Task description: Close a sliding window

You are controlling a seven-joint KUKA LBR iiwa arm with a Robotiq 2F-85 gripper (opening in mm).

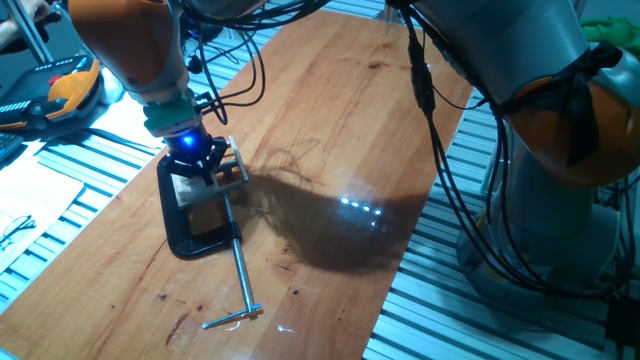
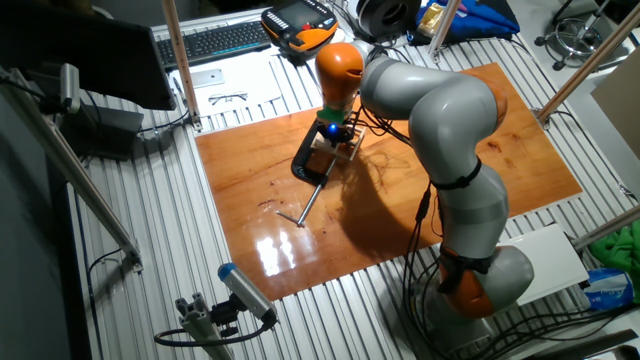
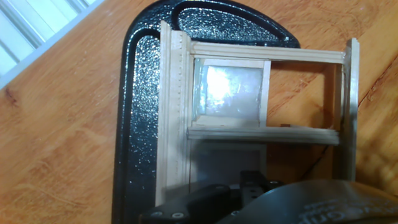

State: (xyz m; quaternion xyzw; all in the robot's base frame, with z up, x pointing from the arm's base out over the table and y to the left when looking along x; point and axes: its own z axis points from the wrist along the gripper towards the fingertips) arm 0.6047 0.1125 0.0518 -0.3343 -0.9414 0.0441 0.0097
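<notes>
A large grey and orange arm [image 2: 440,130] reaches across a varnished wooden worktop [image 1: 330,110] whose warm grain runs lengthwise and shines under the lights. No brand or writing can be read on anything. On the worktop lies a black C-clamp [image 1: 185,225] with a pebbled cast finish; its long bright metal screw [image 1: 240,275] ends in a thin crossbar. The sliding window [image 3: 261,106] rests over the clamp's body, a small rectangular frame of pale, square-cut wood with thin rails. In the hand view its two translucent panes sit at the left of the frame, and the right half shows bare worktop through it. The gripper [image 1: 205,165], lit by a blue ring, hangs directly over the window, seemingly touching it. Its fingers are mostly hidden, but they are pinched shut.
</notes>
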